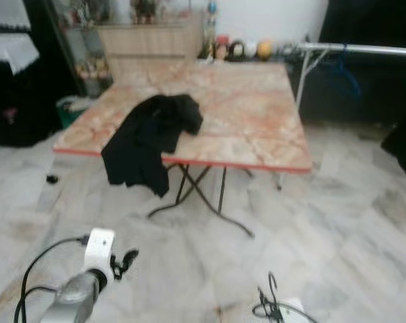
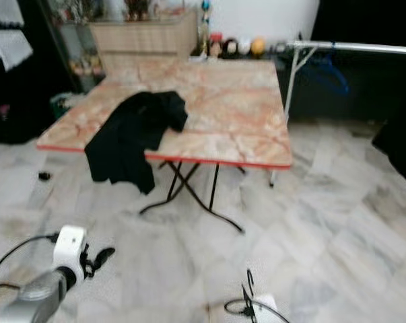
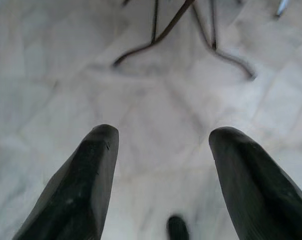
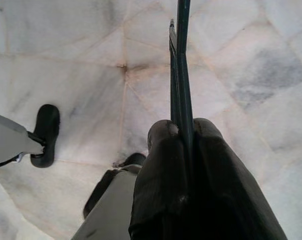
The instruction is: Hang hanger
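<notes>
In the right wrist view my right gripper (image 4: 182, 131) is shut on a thin dark hanger (image 4: 181, 75), seen edge-on and sticking out past the fingertips over the marble floor. The hanger's hook (image 1: 271, 282) pokes up at the bottom of the left eye view, low by my right side. My left gripper (image 3: 161, 145) hangs open over the floor with nothing between its fingers; it also appears at the lower left (image 1: 125, 259). A metal clothes rail (image 1: 364, 48) runs along the far right, with a blue hanger (image 1: 344, 74) hooked on it.
A folding table (image 1: 256, 128) with a marble-pattern top stands ahead, its crossed legs (image 1: 203, 195) underneath. A black garment (image 1: 152, 138) drapes over the table's near left edge. Shelves and small objects line the back wall. Open floor lies between me and the rail.
</notes>
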{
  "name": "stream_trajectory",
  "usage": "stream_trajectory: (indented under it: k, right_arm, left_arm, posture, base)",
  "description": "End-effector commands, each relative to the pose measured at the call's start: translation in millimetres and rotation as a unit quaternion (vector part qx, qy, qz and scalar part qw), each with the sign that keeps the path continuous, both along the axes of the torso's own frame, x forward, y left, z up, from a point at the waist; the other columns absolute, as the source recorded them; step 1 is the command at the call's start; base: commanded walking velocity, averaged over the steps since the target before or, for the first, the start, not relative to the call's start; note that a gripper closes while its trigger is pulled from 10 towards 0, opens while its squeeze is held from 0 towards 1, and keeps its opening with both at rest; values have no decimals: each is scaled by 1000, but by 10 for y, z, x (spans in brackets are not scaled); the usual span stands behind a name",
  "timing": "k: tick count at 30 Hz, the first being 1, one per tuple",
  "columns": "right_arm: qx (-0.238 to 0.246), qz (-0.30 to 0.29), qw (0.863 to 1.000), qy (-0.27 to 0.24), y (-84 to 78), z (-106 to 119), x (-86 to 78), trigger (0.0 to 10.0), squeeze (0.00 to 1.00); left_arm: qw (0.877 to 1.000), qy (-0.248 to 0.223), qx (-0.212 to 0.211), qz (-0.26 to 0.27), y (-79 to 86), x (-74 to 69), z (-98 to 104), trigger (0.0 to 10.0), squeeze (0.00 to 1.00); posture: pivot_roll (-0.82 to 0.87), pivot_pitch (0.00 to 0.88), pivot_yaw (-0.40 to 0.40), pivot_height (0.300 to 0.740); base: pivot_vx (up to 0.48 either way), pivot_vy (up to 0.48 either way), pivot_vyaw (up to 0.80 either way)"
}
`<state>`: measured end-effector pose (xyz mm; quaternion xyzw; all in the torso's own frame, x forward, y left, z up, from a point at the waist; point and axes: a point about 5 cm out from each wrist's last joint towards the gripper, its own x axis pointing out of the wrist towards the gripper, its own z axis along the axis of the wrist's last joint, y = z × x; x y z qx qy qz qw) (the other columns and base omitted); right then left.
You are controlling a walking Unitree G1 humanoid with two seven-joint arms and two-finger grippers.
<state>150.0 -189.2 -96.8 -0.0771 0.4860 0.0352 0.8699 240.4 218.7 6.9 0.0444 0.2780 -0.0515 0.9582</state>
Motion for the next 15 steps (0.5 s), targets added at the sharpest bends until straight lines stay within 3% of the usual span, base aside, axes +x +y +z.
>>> stream_trajectory:
  k: [1, 5, 10, 11, 15]
  right_arm:
    - [-4, 10, 1000, -19, 18, 28, 61, 10000, 0]
    - [-10, 39, 998, -49, 26, 68, 117, 10000, 0]
    - [-9, 106, 991, -77, 75, 122, 204, 10000, 0]
    - [-1, 145, 987, -76, 109, 136, 228, 10000, 0]
    - [14, 199, 978, -66, 163, 146, 249, 10000, 0]
  left_arm:
    - [1000, 0, 15, 5, -6, 23, -70, 10000, 0]
    - [1000, -15, 9, -13, -71, 71, -60, 10000, 0]
    - [998, -57, -5, -38, -83, 228, 66, 10000, 0]
    - [996, -75, 1, -50, -88, 289, 127, 10000, 0]
    - [993, -95, 6, -70, -107, 368, 219, 10000, 0]
  posture:
    - [37, 0, -2, 740]
    - [31, 0, -5, 740]
    - [25, 0, -6, 740]
    - [27, 0, -7, 740]
    - [26, 0, -7, 740]
  base:
    - [0, 0, 0]
    - [0, 0, 0]
    - [0, 0, 0]
    - [0, 0, 0]
    - [0, 0, 0]
